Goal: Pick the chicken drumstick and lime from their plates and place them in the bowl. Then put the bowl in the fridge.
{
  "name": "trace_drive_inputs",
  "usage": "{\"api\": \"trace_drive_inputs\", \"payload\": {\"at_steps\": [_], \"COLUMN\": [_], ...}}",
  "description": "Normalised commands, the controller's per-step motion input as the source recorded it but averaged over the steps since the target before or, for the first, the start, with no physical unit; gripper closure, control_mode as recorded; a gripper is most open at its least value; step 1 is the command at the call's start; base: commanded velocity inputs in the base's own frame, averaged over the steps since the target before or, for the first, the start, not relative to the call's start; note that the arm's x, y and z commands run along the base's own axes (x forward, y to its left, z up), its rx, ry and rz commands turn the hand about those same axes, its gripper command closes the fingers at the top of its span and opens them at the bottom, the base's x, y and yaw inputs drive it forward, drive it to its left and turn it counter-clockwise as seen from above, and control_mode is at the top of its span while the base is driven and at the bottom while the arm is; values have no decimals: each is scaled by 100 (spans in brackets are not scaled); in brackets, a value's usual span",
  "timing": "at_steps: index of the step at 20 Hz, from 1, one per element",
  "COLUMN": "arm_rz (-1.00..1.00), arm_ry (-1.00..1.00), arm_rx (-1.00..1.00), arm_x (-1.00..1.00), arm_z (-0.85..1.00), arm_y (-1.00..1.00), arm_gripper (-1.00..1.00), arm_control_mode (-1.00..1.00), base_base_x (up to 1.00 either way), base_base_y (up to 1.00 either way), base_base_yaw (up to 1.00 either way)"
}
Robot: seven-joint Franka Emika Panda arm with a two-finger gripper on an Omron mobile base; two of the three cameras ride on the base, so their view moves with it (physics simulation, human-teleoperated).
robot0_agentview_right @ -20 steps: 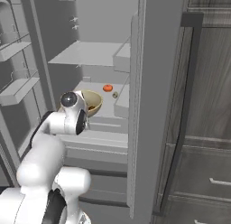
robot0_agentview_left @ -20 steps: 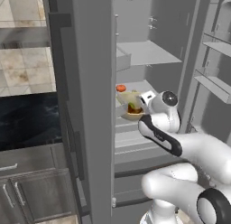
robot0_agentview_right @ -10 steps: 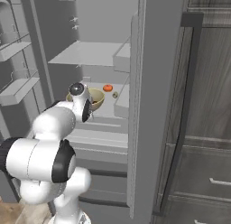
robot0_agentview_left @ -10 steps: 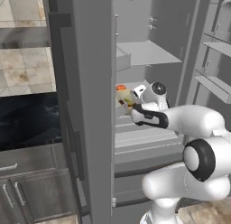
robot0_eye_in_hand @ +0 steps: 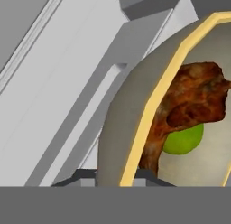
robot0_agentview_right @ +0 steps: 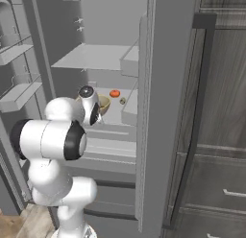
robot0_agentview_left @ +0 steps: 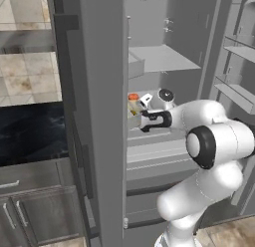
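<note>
We face an open grey fridge (robot0_agentview_left: 164, 57) beside tiled wall and dark cabinets. In the left base view our arm reaches level into the fridge's middle shelf, the gripper (robot0_agentview_left: 135, 116) at the bowl (robot0_agentview_left: 133, 120) beside an orange-red item (robot0_agentview_left: 133, 97). In the right base view the bowl (robot0_agentview_right: 103, 103) is held at that shelf. In the hand view the fingers are clamped on the bowl's rim; the drumstick (robot0_eye_in_hand: 189, 105) lies over the lime (robot0_eye_in_hand: 182, 139) inside.
</note>
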Motion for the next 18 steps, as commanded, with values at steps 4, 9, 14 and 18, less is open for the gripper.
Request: {"api": "trace_drive_inputs", "payload": {"at_steps": [4, 9, 14, 18], "arm_rz": [6, 1, 0, 0], "arm_ry": [0, 0, 8, 4], "arm_rx": [-3, 0, 0, 0], "arm_x": [42, 47, 41, 33], "arm_z": [-27, -17, -7, 0], "arm_y": [0, 0, 2, 10], "arm_gripper": [100, 100, 100, 100], "arm_control_mode": [-100, -100, -100, -100], "base_base_x": [0, 0, 0, 0], "base_base_y": [0, 0, 0, 0], "base_base_yaw": [0, 0, 0, 0]}}
